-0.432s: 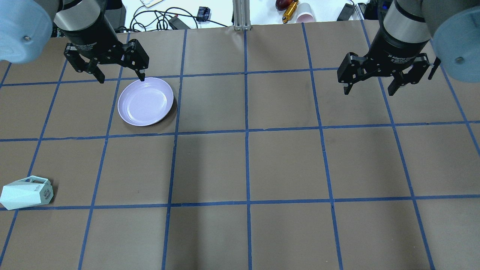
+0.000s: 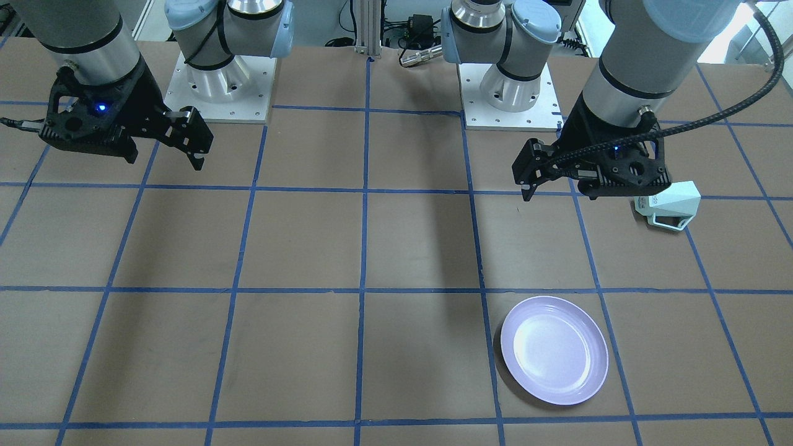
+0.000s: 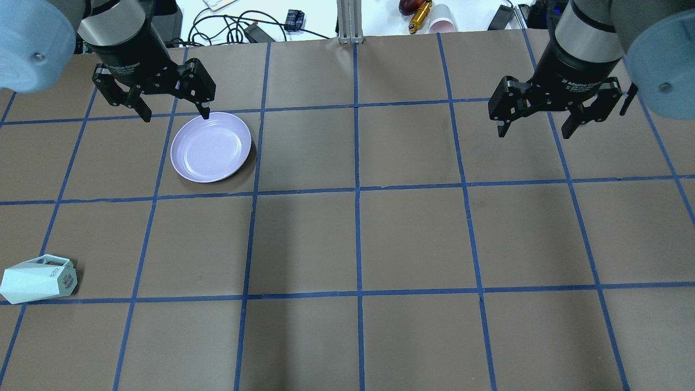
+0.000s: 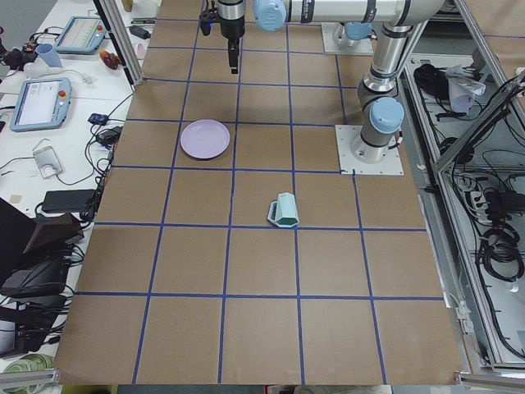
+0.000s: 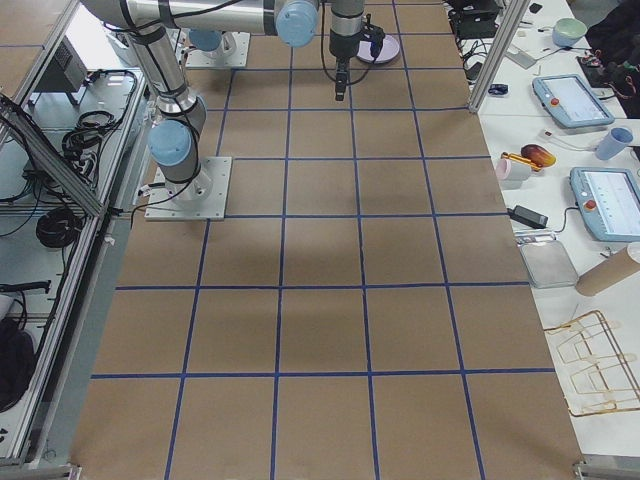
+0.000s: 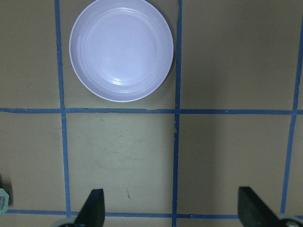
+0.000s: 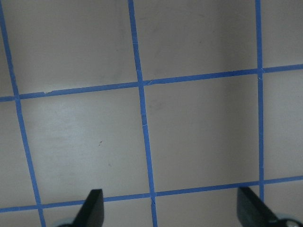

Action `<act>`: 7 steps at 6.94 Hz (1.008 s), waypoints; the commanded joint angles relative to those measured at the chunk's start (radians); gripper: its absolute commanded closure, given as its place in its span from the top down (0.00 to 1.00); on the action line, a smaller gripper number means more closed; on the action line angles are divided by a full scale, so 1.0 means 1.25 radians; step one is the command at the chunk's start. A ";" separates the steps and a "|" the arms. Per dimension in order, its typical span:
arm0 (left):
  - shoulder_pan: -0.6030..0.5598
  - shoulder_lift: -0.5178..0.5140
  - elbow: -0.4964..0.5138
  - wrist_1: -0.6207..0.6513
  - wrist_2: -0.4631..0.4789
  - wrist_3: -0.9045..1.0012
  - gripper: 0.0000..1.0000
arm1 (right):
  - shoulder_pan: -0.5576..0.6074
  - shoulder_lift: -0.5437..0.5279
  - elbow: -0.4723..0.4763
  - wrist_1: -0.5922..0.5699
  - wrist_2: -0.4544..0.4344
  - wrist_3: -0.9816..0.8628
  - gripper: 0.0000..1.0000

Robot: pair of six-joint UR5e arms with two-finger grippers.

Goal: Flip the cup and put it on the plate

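The pale mint-green cup (image 3: 37,278) lies on its side near the table's left edge, its lettered base toward the table's middle. It also shows in the front view (image 2: 674,199), partly behind the left gripper, and in the left view (image 4: 285,210). The lavender plate (image 3: 210,147) sits empty at the far left, also in the front view (image 2: 553,349) and the left wrist view (image 6: 121,49). My left gripper (image 3: 176,115) hangs open and empty high over the table on my side of the plate, well away from the cup. My right gripper (image 3: 533,133) hangs open and empty over the far right of the table.
The table (image 3: 358,244) is brown paper with a blue tape grid. Cables (image 3: 228,27), a pink cup (image 3: 441,20) and small items lie beyond its far edge. The two arm bases (image 2: 220,80) stand on the robot's side.
Both arms have shifted only very slightly. The cup and the plate have not moved, and both grippers stay open.
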 commanded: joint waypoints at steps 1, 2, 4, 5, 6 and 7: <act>0.001 0.004 -0.002 -0.002 0.001 0.002 1.00 | 0.000 0.000 0.000 0.000 0.000 0.000 1.00; 0.002 0.005 -0.002 -0.005 0.001 0.003 1.00 | 0.000 0.000 0.000 0.000 0.000 0.000 1.00; 0.008 0.010 0.001 -0.005 -0.003 0.006 1.00 | 0.000 0.000 0.000 0.000 0.000 0.000 1.00; 0.005 0.015 0.000 -0.007 -0.004 0.006 1.00 | 0.000 0.000 0.000 0.000 0.000 0.000 1.00; 0.011 0.018 -0.002 -0.022 -0.004 0.006 1.00 | 0.000 0.000 0.000 0.000 0.000 0.000 1.00; 0.011 0.016 -0.002 -0.024 -0.002 0.006 1.00 | 0.000 0.000 0.000 0.000 0.000 0.000 1.00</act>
